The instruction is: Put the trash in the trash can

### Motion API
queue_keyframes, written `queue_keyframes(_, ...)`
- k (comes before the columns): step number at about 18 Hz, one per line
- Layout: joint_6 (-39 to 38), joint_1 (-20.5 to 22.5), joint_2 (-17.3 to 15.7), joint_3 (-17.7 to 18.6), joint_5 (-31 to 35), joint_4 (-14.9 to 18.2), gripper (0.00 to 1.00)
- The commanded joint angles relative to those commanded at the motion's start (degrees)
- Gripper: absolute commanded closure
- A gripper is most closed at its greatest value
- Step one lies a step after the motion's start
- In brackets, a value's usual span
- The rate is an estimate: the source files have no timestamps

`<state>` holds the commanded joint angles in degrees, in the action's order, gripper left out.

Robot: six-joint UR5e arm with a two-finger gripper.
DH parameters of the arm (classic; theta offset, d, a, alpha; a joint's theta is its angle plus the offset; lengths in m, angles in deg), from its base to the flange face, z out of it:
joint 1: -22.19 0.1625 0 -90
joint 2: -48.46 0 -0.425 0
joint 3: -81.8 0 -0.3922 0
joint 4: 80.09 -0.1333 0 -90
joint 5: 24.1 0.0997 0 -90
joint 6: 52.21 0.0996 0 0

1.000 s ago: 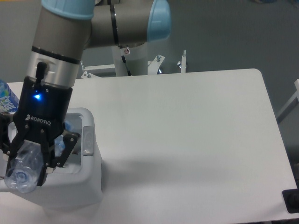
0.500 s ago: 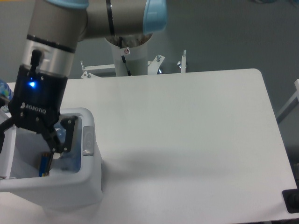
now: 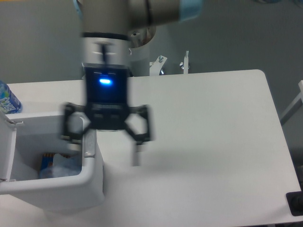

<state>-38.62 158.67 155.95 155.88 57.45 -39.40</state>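
1. Boxy white plastic trash can with a rounded rim (image 3: 92, 177), at the near left corner of the white surface (image 3: 203, 123). Lid flipped open; we see down into it.

2. Long slim clear plastic bottle (image 3: 64, 165), lying on the floor of the trash can, against its right wall. A second ago it was pinched in the jaws over the can's near rim; now it is inside and nothing touches it. We judge this piece of trash delivered. Only a pale bluish mass shows, so we cannot tell which way its long axis runs or where the cap points.

3. Yellow-and-blue printed packet (image 3: 45, 161), in the can just left of the bottle.

4. Small white wrapper with green marks: we do not find it in view.

5. Jaws of the black two-finger tool: spread wide and holding nothing. They have lifted out of the can and swung right, and hang motion-blurred above its right rim and the surface beside it.

6. Bottle with a bright blue label (image 3: 6, 99), at the far left edge of the surface, behind the can.

7. Grey arm with pale blue caps (image 3: 142, 9), rising beyond the far edge.
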Motion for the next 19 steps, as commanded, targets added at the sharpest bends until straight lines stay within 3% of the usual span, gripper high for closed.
queue_keyframes(6, 16.6, 5.1, -3.9, 6.1, 2.9, 2.8, 0.0)
queue_keyframes(13, 39.5, 7.0, -7.5, 10.2, 12.4, 11.2, 0.0)
queue_keyframes(19, 41.9, 7.9, -9.1, 11.4, 12.9, 12.5, 0.0)
